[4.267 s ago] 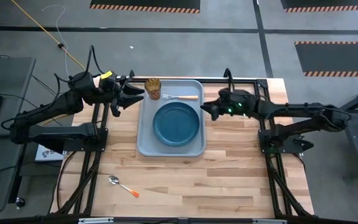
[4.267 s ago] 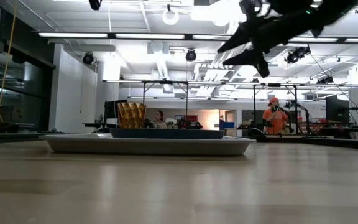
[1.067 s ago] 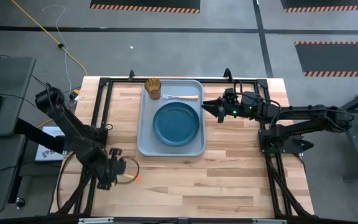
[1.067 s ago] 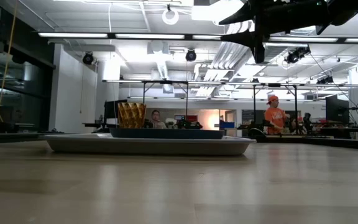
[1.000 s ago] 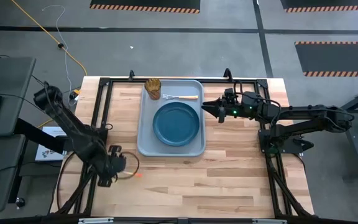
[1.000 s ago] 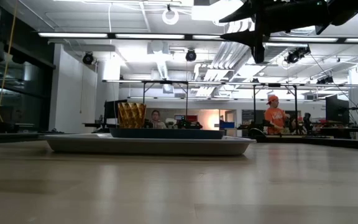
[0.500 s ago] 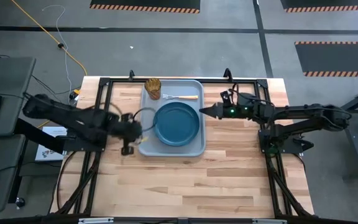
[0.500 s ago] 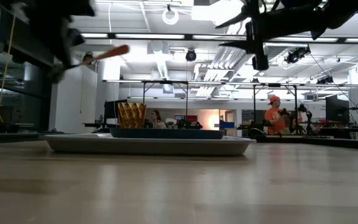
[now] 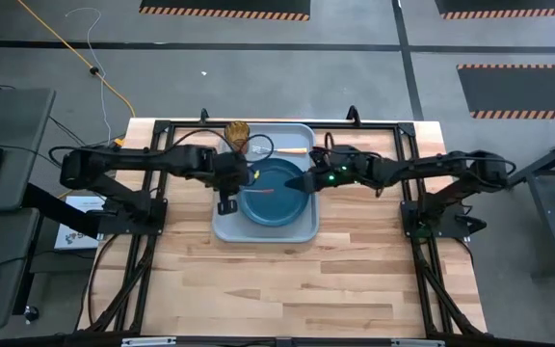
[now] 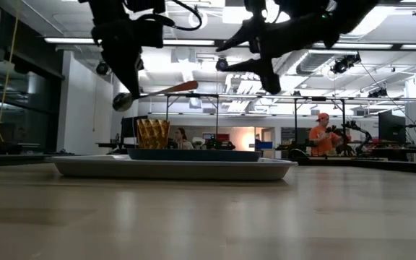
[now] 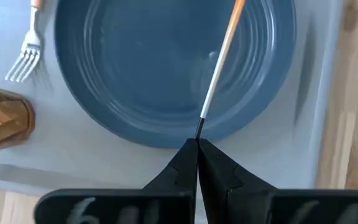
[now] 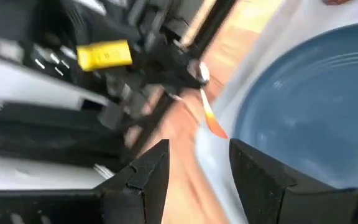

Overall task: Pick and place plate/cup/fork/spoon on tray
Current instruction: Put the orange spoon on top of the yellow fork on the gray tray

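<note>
The left gripper (image 11: 197, 144) is clamped tight on the small spoon with a silver metal bowl and red-pink handle (image 11: 219, 62), its two dark fingers pressed together around the spoon near the bowl end. From the pinch the handle reaches out over the round dark blue plate with a raised rim (image 11: 166, 62). In the low view the spoon (image 10: 154, 92) hangs in the air, roughly level, well above the dishes, with its bowl toward the gripper (image 10: 125, 68). From above, the left gripper (image 9: 234, 178) sits over the plate's left edge, and the spoon (image 9: 263, 189) shows as a thin reddish line across the blue surface.

The plate (image 9: 276, 198) lies in the middle of the large rectangular light grey-blue tray with rounded corners (image 9: 229, 226). At the tray's far end stand the small translucent amber-brown tumbler (image 9: 237, 133) and, just beside it, the small fork with silver tines and a light orange-tan handle (image 9: 282, 150), lying flat.

The right gripper (image 9: 302, 181) hovers above the plate's right side, close to the spoon's handle tip, its fingers (image 12: 148, 171) spread apart and holding nothing.

Beyond the table a person in an orange top (image 10: 322, 136) stands in the room.
</note>
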`<state>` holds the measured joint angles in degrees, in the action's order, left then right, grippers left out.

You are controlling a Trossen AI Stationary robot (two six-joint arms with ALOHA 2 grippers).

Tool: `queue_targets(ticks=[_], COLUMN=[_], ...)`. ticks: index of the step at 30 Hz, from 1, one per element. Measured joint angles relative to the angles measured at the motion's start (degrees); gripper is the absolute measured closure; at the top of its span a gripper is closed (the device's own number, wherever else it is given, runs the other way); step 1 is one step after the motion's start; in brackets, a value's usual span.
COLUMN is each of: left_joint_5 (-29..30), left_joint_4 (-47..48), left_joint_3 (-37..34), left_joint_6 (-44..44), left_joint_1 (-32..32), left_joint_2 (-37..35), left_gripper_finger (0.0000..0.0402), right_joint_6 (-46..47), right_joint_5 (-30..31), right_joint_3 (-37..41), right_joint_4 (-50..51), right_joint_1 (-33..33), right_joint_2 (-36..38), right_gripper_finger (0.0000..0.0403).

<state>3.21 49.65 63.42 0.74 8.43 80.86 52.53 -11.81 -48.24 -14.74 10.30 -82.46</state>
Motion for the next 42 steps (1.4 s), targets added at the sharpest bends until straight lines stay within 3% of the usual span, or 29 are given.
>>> queue_targets(ticks=[4,7,9,12,14,22,27,31,36,42], left_joint_5=[-4.1,-11.9,-13.9,-12.7,-8.1,22.9,37.3,47.7,49.6,48.5], left_joint_4=[-0.2,0.1,-0.2,-0.5,-0.6,-3.0,-11.1,-17.5,-23.4,-28.8], left_joint_3=[0.4,0.4,0.4,0.4,0.4,0.4,0.3,0.3,0.3,0.3], left_joint_6=[2.4,1.2,-0.1,-0.5,-0.4,7.6,15.0,21.6,30.1,38.3], left_joint_1=[1.7,4.4,6.1,7.6,7.9,4.2,0.8,-1.7,-2.7,-2.7], left_joint_2=[0.1,-0.1,-0.1,-0.1,-0.1,-0.1,-0.1,-0.1,-0.1,0.4], left_gripper_finger=[0.0401,0.0401,0.0401,0.0401,0.0402,0.0402,0.0402,0.0402,0.0402,0.0402], right_joint_6=[-15.1,-29.6,-35.6,-39.4,-39.0,-24.9,2.5,24.5,38.3,38.8], right_joint_5=[-3.5,-3.4,-1.7,0.6,1.1,-5.3,-10.9,-6.7,0.8,4.7], right_joint_3=[-6.6,-12.5,-16.2,-20.3,-21.4,-16.5,-6.5,1.8,6.0,3.2], right_joint_4=[9.3,18.6,24.0,28.9,30.5,27.8,4.8,-17.0,-30.7,-28.2], right_joint_1=[0.6,0.5,0.5,0.6,0.8,4.3,7.1,7.8,7.5,7.3], right_joint_2=[-1.9,-3.3,-4.4,-5.6,-6.5,-6.8,-6.7,-6.8,-6.9,-6.8], right_gripper_finger=[0.0244,0.0244,0.0244,0.0244,0.0244,0.0244,0.0244,0.0244,0.0244,0.0244])
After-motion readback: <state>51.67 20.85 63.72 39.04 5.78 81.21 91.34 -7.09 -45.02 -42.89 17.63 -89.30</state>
